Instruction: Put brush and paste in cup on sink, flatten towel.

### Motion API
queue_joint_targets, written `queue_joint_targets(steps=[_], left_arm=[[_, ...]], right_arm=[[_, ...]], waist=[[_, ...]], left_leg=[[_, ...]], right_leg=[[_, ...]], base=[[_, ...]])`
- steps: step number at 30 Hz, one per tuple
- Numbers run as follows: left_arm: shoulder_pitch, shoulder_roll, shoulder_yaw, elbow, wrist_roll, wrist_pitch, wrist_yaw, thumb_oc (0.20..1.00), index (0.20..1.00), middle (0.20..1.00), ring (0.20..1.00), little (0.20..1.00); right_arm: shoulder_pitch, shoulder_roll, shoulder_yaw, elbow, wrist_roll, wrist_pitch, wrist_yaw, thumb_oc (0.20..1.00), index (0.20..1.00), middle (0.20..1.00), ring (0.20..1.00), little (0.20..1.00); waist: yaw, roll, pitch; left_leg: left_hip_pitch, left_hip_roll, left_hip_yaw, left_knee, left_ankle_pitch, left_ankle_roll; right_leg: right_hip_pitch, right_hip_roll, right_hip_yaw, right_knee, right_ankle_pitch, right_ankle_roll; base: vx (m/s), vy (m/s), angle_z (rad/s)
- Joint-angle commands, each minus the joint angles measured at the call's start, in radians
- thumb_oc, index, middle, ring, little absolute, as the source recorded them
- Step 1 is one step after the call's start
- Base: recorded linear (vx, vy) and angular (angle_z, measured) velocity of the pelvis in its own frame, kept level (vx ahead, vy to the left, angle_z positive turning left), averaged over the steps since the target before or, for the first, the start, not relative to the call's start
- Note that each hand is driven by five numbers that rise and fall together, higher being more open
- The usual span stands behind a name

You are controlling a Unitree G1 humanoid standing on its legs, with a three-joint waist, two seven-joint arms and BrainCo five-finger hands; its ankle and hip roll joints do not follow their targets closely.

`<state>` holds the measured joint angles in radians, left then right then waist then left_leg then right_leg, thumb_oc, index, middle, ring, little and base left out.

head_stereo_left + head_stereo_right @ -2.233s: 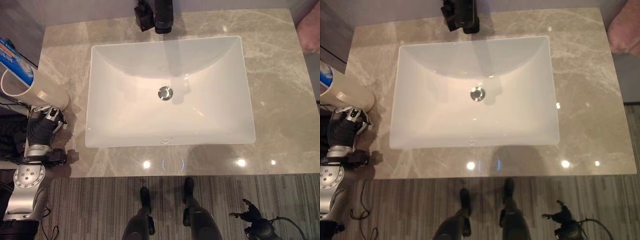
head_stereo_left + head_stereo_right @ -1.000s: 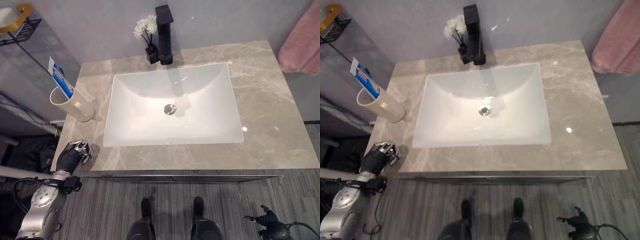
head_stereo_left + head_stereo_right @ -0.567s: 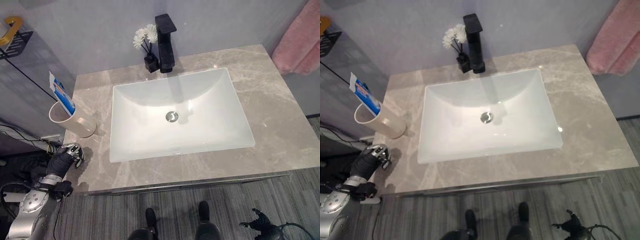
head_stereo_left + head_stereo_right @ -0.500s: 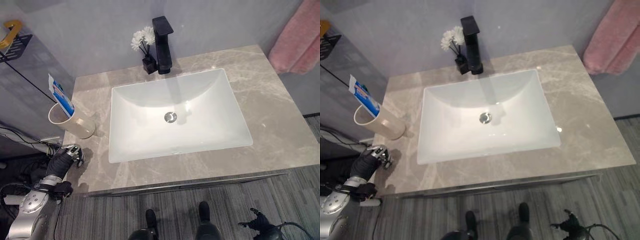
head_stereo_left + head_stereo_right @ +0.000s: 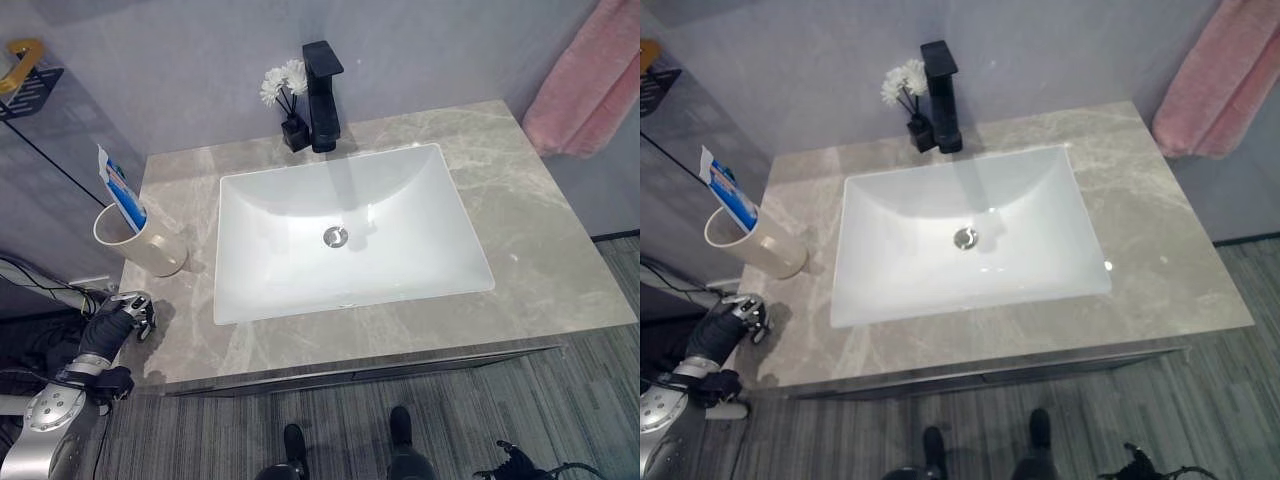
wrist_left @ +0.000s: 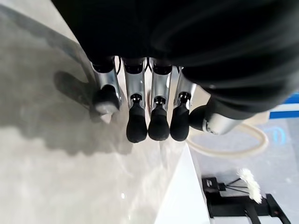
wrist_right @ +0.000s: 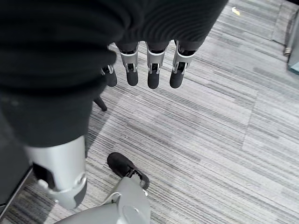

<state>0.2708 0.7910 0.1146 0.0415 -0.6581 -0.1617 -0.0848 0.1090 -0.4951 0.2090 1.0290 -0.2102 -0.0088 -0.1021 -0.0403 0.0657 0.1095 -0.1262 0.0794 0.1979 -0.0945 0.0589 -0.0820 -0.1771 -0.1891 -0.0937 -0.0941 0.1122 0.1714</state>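
One cup (image 5: 138,240), one paste tube (image 5: 122,190), one towel (image 5: 585,95), perhaps three flowers (image 5: 282,80).

Left hand (image 6: 154,100) empty, fingers loosely curled over grey marble counter (image 6: 56,158), cup (image 6: 233,147) beyond

Both eye views look steeply down on the sink (image 5: 350,225); wrist views sit close along each hand.

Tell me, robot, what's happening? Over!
Left hand nearly closed, empty, at counter's front-left corner. Right hand open, empty, down over the floor. Cup holds paste. Pink towel untouched. Nothing in the way.
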Motion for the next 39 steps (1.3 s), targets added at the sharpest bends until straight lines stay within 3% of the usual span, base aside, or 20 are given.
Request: queue_joint_targets(steps=[1,22,39], left_arm=[[-0.061,0.054,0.056,0.047,0.033,-0.019,0.038,0.200,0.200,0.200,0.200,0.200],[-0.222,0.093,-0.002,0.071,0.048,-0.036,0.090,0.200,0.200,0.200,0.200,0.200],[-0.134,0.056,0.004,0.074,0.071,-0.012,0.048,0.200,0.200,0.200,0.200,0.200]], right_arm=[[-0.058,-0.005,0.017,0.004,0.016,0.014,-0.032,1.000,1.000,1.000,1.000,1.000],[-0.116,-0.010,0.043,-0.049,0.066,0.017,-0.055,1.000,1.000,1.000,1.000,1.000],[-0.115,-0.015,0.050,-0.033,0.044,0.018,-0.041,1.000,1.000,1.000,1.000,1.000]], waist=[[-0.008,-0.026,0.074],[-0.020,-0.035,0.118],[-0.001,-0.041,0.083]], left_leg=[[-0.042,-0.017,-0.054,0.007,0.030,-0.008],[-0.145,-0.010,-0.065,0.007,0.057,-0.022],[-0.082,0.002,-0.076,0.007,0.043,-0.020]], right_leg=[[0.042,-0.034,-0.031,0.007,-0.010,0.029],[-0.060,-0.037,-0.019,0.007,0.022,0.031],[0.004,-0.032,-0.029,0.007,-0.009,0.021]], base=[[-0.02,-0.006,0.04],[0.00,0.002,0.02],[0.00,0.000,0.00]])
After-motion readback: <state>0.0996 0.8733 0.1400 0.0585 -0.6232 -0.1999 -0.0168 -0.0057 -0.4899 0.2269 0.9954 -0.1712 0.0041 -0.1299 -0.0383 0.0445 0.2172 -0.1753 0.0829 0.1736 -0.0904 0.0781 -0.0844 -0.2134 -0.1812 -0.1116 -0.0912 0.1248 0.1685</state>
